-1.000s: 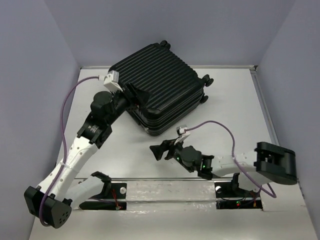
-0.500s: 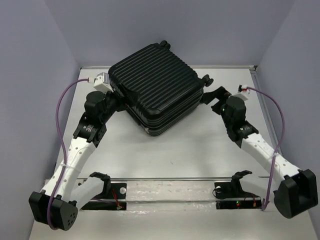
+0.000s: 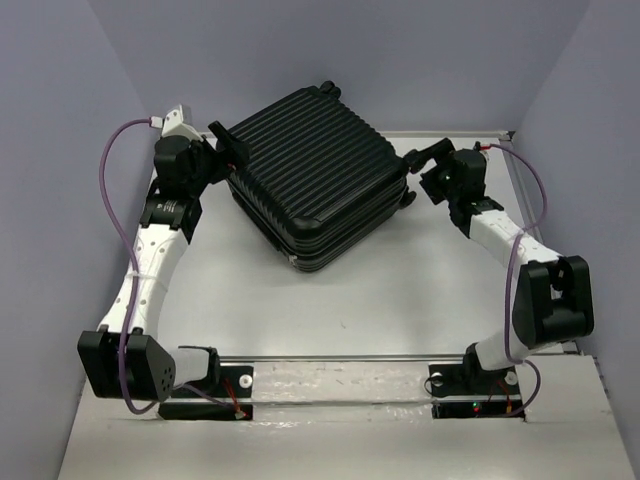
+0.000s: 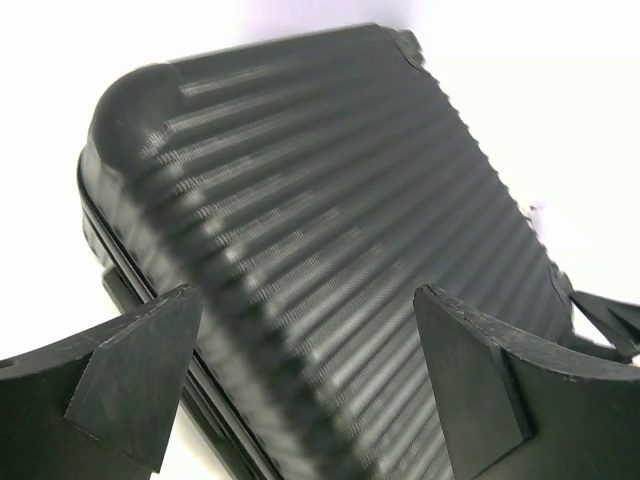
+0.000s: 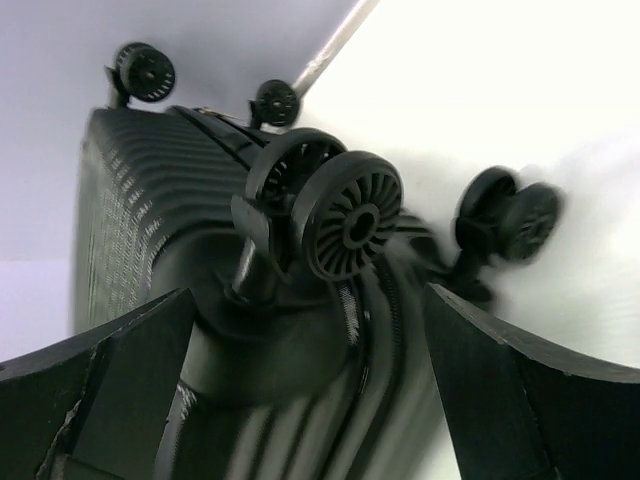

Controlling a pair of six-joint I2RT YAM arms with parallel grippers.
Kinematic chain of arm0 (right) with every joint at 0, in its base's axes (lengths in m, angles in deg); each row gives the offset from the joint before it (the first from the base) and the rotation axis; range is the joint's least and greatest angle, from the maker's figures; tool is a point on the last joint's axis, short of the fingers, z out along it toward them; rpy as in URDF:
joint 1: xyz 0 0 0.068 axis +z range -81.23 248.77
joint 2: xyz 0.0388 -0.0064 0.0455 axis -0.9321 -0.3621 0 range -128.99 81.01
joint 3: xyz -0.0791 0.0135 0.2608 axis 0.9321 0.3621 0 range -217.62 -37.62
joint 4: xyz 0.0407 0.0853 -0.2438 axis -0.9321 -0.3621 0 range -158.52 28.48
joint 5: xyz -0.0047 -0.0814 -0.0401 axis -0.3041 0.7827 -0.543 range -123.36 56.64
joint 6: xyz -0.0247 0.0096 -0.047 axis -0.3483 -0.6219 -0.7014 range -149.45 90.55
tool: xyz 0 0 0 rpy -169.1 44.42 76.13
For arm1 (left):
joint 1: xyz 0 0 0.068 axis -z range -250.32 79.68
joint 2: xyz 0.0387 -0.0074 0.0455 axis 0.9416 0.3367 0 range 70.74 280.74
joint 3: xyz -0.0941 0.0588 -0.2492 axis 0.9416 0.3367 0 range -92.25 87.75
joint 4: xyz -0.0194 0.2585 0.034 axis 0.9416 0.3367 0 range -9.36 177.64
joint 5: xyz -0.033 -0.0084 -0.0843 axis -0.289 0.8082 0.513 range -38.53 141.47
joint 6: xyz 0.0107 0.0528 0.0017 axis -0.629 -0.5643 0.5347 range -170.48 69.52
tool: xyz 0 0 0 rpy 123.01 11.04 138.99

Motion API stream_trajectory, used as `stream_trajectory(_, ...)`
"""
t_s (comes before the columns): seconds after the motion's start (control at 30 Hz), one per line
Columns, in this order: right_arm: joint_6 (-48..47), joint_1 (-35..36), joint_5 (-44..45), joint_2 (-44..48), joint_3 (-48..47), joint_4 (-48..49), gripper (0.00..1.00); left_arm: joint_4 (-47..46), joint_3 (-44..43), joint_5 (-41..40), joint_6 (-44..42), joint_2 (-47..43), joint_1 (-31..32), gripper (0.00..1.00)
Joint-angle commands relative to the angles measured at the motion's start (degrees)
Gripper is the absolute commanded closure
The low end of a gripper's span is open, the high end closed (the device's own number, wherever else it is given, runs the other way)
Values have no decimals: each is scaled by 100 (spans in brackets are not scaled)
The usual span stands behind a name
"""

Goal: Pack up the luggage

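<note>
The luggage [image 3: 315, 170], a closed black ribbed hard-shell suitcase, lies flat and turned at an angle at the back of the white table [image 3: 300, 300]. My left gripper [image 3: 228, 140] is open at its far left corner, with the ribbed lid [image 4: 330, 230] filling the space between the fingers. My right gripper [image 3: 422, 165] is open at its right end, by the wheels. In the right wrist view a spoked wheel [image 5: 350, 215] and the zip seam sit between the open fingers. Neither gripper holds anything.
Purple-grey walls [image 3: 60, 200] enclose the table on three sides. The arm bases and a rail [image 3: 340, 385] run along the near edge. Cables loop off both wrists.
The left gripper moved back along the suitcase's left side to its far corner. The right arm swung from the table's front up to the suitcase's wheel end. The suitcase stayed where it was.
</note>
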Motion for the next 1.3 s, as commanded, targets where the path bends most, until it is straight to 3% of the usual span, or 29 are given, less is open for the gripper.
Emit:
stream_trajectory(0.0,957,2,-449,-338,-125,642,0,-161,-504,76,-41,277,-182,1)
stream_trajectory(0.33,2286,-60,-828,-1498,121,2961,1,-301,-250,137,-67,295,-218,1)
stream_trajectory(0.47,2594,-60,-424,-1780,-1,3411,8,-380,-127,278,30,260,-218,1)
stream_trajectory(0.57,2498,-60,-318,-1885,-195,3516,19,-433,14,252,30,172,-218,1)
stream_trajectory(0.63,2393,-60,-379,-1921,-274,3578,52,-451,58,243,56,146,-218,1)
stream_trajectory(0.7,2305,-60,-528,-1947,-318,3587,64,-468,102,234,74,119,-218,1)
stream_trajectory(0.73,2191,-60,-607,-1956,-327,3596,79,-468,111,226,74,111,-218,1)
stream_trajectory(0.8,1859,-60,-924,-1947,-275,3605,93,-416,146,199,39,84,-218,1)
stream_trajectory(0.93,1067,-313,-1739,-1684,76,3367,93,-214,260,-160,-181,-187,-218,1)
stream_trajectory(1.17,214,-1482,-4786,-1025,1043,3315,93,164,628,-416,-462,-933,-218,1)
stream_trajectory(1.27,-137,-1685,-5133,-306,1746,3254,93,287,857,-364,-436,-1304,-218,1)
